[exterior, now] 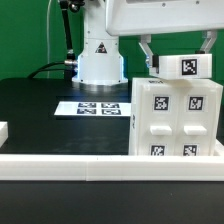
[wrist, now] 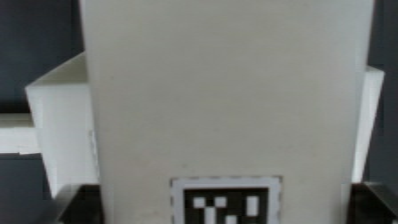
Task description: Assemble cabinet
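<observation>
The white cabinet body [exterior: 176, 118] stands at the front on the exterior view's right, with several square tags on its near face. My gripper [exterior: 178, 57] hangs just above its top, shut on a white tagged panel [exterior: 186, 66], one finger on each side. In the wrist view the panel [wrist: 214, 100] fills the middle, its tag low between my dark fingertips [wrist: 75, 205]. The cabinet body [wrist: 57, 110] shows behind it. I cannot tell whether the panel touches the body.
The marker board [exterior: 98, 107] lies flat on the black table behind the cabinet. The robot's white base [exterior: 100, 62] stands at the back. A white rail [exterior: 80, 165] runs across the table, with a small white block [exterior: 3, 130] at the exterior view's left.
</observation>
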